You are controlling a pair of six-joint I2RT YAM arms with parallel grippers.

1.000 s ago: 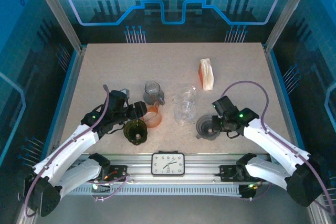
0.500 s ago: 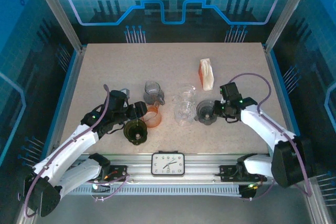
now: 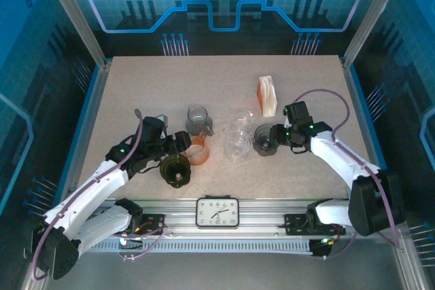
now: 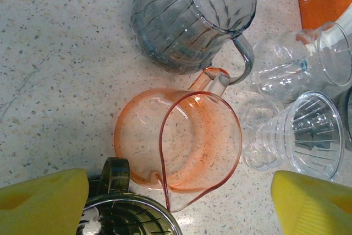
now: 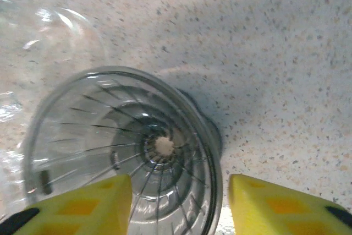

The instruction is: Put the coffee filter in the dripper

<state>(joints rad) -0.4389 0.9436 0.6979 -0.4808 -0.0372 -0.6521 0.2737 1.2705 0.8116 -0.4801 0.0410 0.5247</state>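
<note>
Straddling the grey dripper point(image 5: 132, 152) with the right fingers point(image 5: 275, 207) half parted, clear of its rim on one side, so seemingly not clamping it. Hovering over the orange jug point(image 4: 176, 141) with the left fingers point(image 4: 38, 202) spread wide, holding nothing. Leaving the coffee filters point(image 3: 267, 96) stacked a little right of the bench's centre, just beyond that dripper. Judging by its bare ribs: nothing seated yet, picking and placing both left to do.

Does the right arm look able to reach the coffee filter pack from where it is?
Probably yes. The coffee filter pack stands just beyond the right gripper, with bare table between them. The grey dripper sits at its fingertips, off that path.
</note>
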